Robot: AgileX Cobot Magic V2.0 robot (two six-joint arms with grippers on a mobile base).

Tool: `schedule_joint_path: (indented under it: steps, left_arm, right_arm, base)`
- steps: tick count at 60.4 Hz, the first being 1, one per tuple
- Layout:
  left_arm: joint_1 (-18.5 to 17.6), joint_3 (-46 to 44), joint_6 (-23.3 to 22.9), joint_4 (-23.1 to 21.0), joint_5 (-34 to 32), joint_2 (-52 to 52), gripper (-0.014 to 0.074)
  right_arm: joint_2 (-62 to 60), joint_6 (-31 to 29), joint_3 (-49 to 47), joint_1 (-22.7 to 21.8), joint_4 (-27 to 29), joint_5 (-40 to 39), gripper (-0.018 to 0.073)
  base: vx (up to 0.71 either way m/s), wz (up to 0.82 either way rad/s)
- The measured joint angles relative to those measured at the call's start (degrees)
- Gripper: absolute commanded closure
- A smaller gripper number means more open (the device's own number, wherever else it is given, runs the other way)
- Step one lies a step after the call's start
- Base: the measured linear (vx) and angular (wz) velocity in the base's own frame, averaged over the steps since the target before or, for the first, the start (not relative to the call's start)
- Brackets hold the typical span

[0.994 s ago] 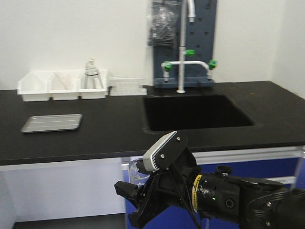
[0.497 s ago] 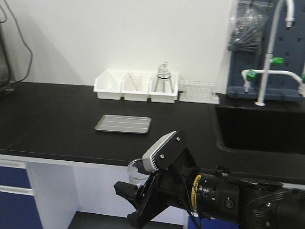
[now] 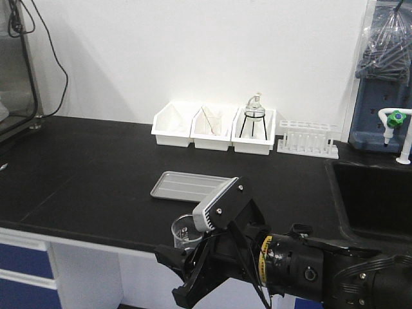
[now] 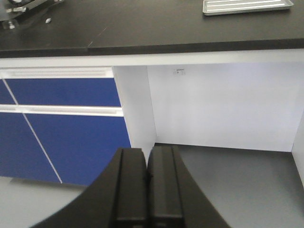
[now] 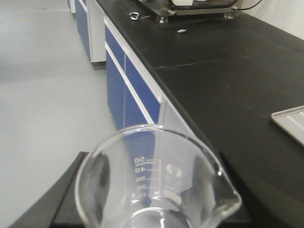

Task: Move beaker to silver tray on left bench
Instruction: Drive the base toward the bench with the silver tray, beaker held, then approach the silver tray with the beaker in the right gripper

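Note:
The beaker [image 5: 156, 185] is clear glass with printed volume marks and a spout. My right gripper [image 5: 156, 202] is shut on it, with dark fingers [image 5: 71, 190] on both sides. In the front view the beaker [image 3: 185, 232] sits upright in the right gripper [image 3: 183, 257], seen against the black bench [image 3: 96, 174] top, just above its front edge. The silver tray [image 3: 190, 187] lies empty on the bench just behind the beaker; it also shows in the right wrist view [image 5: 290, 121] and the left wrist view [image 4: 247, 5]. My left gripper [image 4: 147, 156] is shut and empty, low in front of the cabinets.
Three white bins [image 3: 212, 129] stand along the wall, one holding a flask on a tripod [image 3: 254, 119]. A test-tube rack [image 3: 308, 140] and a sink [image 3: 373, 193] are to the right. Blue drawers [image 4: 61, 128] lie under the bench. Equipment with cables [image 3: 16, 64] stands far left.
The view has swung left along the bench: sink and tap slid off to the right, and the tray now lies right behind the beaker. The right gripper still holds the beaker.

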Motion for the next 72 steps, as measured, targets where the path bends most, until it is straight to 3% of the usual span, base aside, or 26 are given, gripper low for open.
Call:
schedule_joint_path:
  steps: [72]
  left_arm:
    - [0.00, 0.00, 0.00, 0.00, 0.00, 0.00, 0.0595]
  right_arm:
    - [0.00, 0.00, 0.00, 0.00, 0.00, 0.00, 0.0571]
  base:
    - [0.28, -0.08]
